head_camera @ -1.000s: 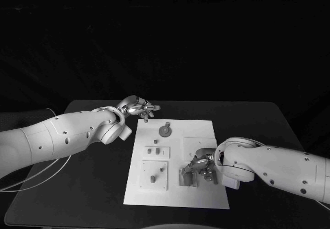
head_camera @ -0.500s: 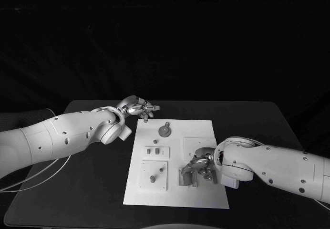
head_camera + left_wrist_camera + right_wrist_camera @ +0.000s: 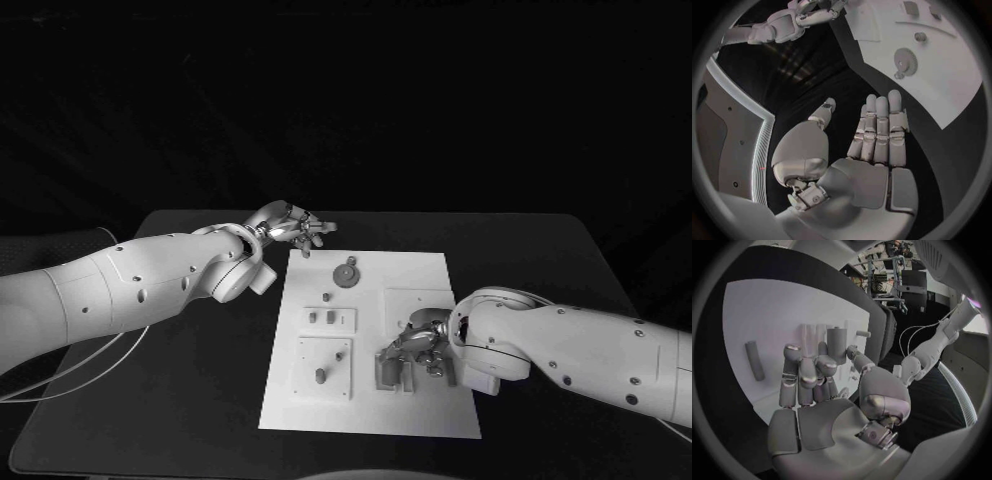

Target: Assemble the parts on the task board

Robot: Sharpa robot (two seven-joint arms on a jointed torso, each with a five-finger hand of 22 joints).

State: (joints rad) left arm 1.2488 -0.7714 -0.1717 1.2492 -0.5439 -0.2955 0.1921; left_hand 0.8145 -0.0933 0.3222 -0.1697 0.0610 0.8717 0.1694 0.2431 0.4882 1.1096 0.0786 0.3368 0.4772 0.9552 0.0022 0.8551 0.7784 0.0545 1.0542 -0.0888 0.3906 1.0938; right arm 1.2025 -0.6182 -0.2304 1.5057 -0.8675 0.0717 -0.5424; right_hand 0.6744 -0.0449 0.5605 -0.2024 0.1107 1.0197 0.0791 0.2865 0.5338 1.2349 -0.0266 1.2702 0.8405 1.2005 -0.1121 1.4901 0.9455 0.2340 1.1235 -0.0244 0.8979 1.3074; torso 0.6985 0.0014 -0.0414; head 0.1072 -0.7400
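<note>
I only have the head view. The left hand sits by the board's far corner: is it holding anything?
Observer: No. The left wrist view shows the left hand with a bare palm, fingers straight and thumb apart.
Operator: And the right hand, over the board's near side?
Observer: In the right wrist view the right hand curls its fingers next to an upright part on the task board. I cannot tell whether it grips the part.
Operator: Anything loose nearby?
Observer: A flat-lying part rests on the board, apart from the fingers.

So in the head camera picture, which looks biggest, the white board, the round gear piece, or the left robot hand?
1. The white board, by far.
2. The left robot hand.
3. The round gear piece, smallest.
</note>
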